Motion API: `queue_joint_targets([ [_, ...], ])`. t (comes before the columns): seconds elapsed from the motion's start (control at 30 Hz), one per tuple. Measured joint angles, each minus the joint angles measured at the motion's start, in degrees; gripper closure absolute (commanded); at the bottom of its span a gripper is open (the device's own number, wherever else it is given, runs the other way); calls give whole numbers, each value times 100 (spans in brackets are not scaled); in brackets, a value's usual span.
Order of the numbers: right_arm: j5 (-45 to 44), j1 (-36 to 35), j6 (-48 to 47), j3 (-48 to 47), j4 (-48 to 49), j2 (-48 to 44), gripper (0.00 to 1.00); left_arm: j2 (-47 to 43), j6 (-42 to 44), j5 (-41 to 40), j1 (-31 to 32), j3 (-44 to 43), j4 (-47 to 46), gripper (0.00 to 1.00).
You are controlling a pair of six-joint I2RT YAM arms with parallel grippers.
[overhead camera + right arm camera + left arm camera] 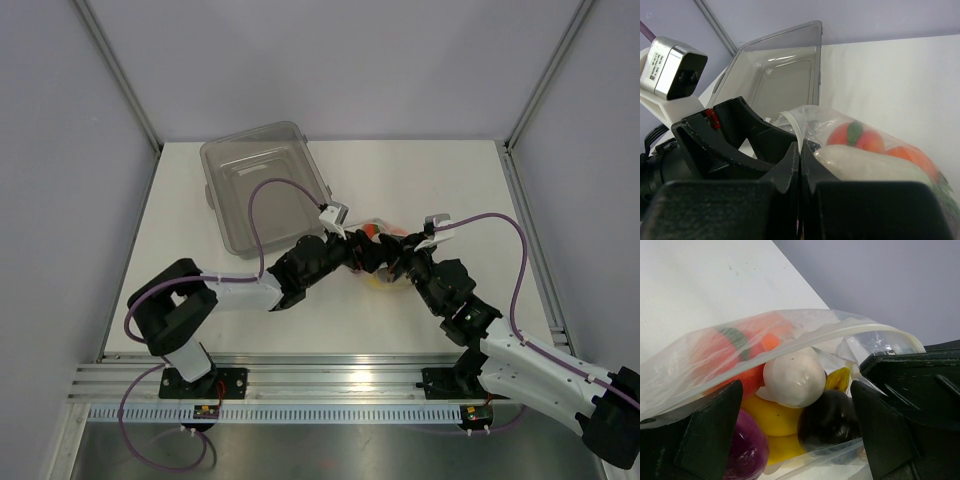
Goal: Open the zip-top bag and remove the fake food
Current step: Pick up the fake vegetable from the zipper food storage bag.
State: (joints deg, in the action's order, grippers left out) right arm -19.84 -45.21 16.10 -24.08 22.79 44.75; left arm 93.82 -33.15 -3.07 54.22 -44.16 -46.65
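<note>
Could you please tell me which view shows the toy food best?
Left wrist view, looking into the bag at the toy food. The right wrist shows some through plastic; from above, arms hide most.

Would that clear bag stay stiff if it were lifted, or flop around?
Probably floppy: the zip-top bag is thin film that creases and drapes over the fake food. It would likely sag bottom-heavy, since the pieces lie piled together inside. The glossy film may also slip when pinched.
</note>
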Motion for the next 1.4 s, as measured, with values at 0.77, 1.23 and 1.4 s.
queue_joint_targets([
  [0.77, 96, 0, 20, 11, 52, 35, 98, 323, 96, -131, 92, -136, -326, 48],
  [1.23, -555, 0, 245, 15, 48, 50, 100, 186, 212, -199, 92, -4, -354, 56],
  [1.4, -822, 0, 323, 15, 46, 55, 100, -175, 293, -278, 92, 181, -317, 56],
])
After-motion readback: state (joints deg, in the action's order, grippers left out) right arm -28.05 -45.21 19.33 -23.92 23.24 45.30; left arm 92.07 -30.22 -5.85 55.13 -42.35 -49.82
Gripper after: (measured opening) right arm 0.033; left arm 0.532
